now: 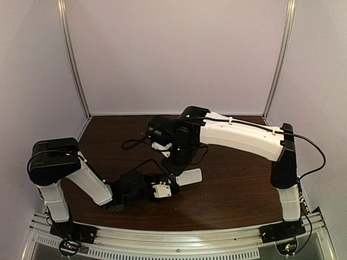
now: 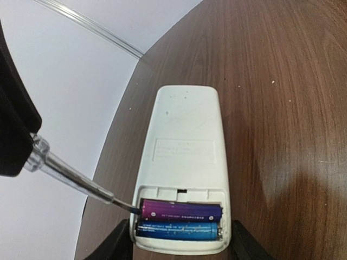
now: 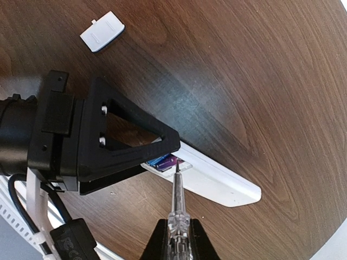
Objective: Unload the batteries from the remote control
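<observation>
The remote control (image 2: pixel 182 135) lies back up on the table with its battery compartment uncovered. Two batteries lie side by side in it, a purple one (image 2: pixel 181 209) and a blue one (image 2: pixel 179 230). My left gripper (image 2: pixel 181 250) is shut on the remote's near end, one black finger at each side edge. My right gripper (image 3: pixel 178 226) is shut on a clear-handled screwdriver (image 3: pixel 177 195). The screwdriver's dark tip (image 2: pixel 132 206) touches the left end of the purple battery. In the top view the right gripper (image 1: pixel 174 161) hangs just above the left gripper (image 1: pixel 165 187) and the remote (image 1: pixel 188 176).
A small white battery cover (image 3: pixel 102 31) lies loose on the dark wooden table (image 3: pixel 255 70), away from the remote. Pale walls (image 2: pixel 65 108) close in the table's back and sides. The left gripper's black body (image 3: pixel 108 141) stands close beside the screwdriver.
</observation>
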Robot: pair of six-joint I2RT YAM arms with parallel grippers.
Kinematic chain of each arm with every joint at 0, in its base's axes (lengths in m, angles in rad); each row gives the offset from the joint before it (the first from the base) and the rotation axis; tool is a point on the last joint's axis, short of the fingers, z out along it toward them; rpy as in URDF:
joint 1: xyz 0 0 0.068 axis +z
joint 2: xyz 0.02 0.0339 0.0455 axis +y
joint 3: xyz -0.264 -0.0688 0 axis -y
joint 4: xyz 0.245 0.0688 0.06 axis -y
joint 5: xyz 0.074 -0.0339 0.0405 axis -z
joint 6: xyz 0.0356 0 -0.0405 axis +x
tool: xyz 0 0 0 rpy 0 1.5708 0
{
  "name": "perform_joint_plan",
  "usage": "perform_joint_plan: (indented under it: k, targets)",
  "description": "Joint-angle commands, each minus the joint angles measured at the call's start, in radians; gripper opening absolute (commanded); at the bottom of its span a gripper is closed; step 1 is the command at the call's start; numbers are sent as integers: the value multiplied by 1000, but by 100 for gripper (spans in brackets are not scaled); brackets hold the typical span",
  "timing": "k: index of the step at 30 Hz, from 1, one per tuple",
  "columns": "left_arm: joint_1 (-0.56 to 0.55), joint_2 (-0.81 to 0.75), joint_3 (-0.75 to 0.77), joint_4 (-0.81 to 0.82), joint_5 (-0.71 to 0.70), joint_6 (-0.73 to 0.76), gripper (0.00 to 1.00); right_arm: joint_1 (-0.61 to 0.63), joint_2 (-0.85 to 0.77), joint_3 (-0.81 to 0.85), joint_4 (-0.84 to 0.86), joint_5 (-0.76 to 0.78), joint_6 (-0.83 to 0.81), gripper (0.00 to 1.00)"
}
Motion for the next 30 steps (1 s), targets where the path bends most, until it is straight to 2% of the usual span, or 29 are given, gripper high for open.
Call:
perform_joint_plan:
  k: [1, 21, 30]
  targets:
    - [-32, 20, -1, 8, 67, 18, 0, -53, 15, 58, 33, 149, 15, 0]
    - [-32, 18, -8, 26, 52, 18, 0, -74, 49, 106, 9, 139, 18, 0]
    - [-32, 7, -16, 43, 22, 19, 0, -74, -38, -50, 19, 97, 44, 0]
